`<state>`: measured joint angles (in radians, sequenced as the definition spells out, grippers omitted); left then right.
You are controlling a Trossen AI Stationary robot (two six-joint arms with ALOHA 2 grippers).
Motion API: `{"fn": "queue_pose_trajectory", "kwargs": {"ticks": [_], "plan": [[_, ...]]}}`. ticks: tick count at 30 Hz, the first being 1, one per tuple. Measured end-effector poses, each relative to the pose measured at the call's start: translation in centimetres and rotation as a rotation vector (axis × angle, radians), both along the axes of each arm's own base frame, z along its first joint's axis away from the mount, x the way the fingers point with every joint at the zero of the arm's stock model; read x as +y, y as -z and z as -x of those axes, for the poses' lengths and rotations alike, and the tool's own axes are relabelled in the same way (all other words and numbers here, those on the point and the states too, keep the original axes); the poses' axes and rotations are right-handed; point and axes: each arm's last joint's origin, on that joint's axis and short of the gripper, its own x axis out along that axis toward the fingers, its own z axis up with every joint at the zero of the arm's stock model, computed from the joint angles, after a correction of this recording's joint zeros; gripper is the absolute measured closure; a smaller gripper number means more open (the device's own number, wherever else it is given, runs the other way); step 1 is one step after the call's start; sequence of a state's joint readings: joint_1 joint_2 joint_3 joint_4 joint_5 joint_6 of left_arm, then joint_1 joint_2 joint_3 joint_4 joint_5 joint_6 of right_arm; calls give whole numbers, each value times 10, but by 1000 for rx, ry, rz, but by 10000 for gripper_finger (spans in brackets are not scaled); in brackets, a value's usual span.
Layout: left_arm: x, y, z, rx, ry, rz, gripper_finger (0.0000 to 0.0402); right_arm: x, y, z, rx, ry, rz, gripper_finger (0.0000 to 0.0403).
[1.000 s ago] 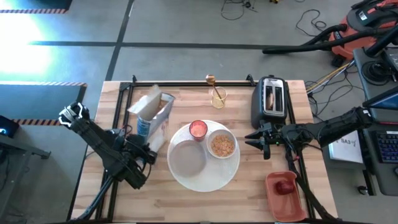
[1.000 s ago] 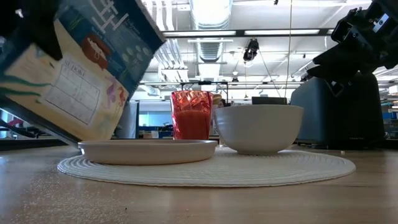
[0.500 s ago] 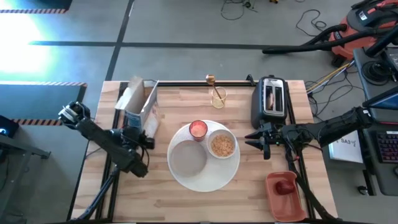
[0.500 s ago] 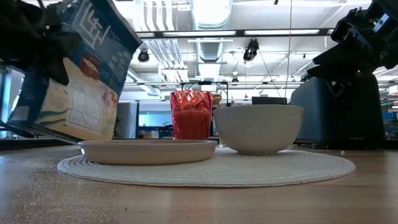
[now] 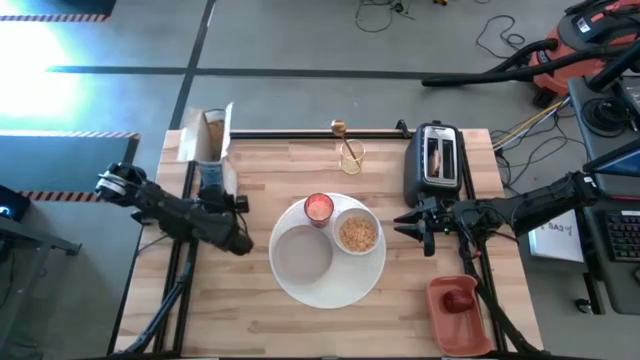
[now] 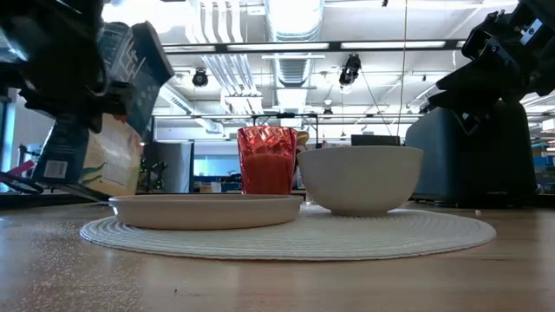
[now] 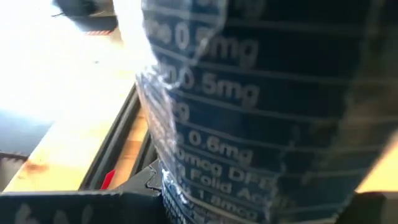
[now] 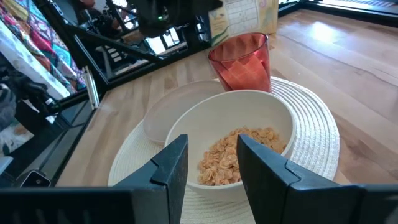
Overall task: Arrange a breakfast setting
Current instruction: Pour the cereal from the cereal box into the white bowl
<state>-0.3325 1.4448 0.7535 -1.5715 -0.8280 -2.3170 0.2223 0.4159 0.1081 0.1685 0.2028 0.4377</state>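
My left gripper is shut on a blue-and-cream cereal box near the table's far left corner; the box's open top faces up. On the round white placemat sit a smaller white plate, a white bowl holding cereal flakes, and a pink-red cup. A gold spoon stands in a glass at the far edge. Toast sits in the toaster. A dark-red fruit lies in a red tray. My right gripper hangs open to the right of the bowl, holding nothing. My left gripper pinches the cereal box between its two fingers across the blue printed side panel, low on the box. The fingers come from the table's near side, slanting slightly down. The box stands tilted; whether its bottom touches the table I cannot tell.
A black toaster stands at the far right. The red tray lies at the near right corner. Black rails run along the table's left and far edges. Bare wood shows along the near edge and left of the placemat.
My left gripper has carried the cereal box away from the plates toward the table's far left corner and a little down, rolling its wrist. The box has gone from steeply slanted toward the plates to nearly upright.
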Motion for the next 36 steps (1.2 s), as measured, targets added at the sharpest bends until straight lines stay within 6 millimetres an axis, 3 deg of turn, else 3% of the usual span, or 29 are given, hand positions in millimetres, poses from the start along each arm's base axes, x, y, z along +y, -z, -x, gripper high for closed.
{"fn": "queue_pose_trajectory", "kwargs": {"ticks": [6,13,36], "plan": [[21,2,-3,4,-40,-70,258,0,0,0,-1,0,0,275],[39,18,-3,-82,-115,-102,246,0,0,0,0,-1,0,275],[60,44,15,-113,-159,-208,200,0,0,0,0,0,0,275]]}}
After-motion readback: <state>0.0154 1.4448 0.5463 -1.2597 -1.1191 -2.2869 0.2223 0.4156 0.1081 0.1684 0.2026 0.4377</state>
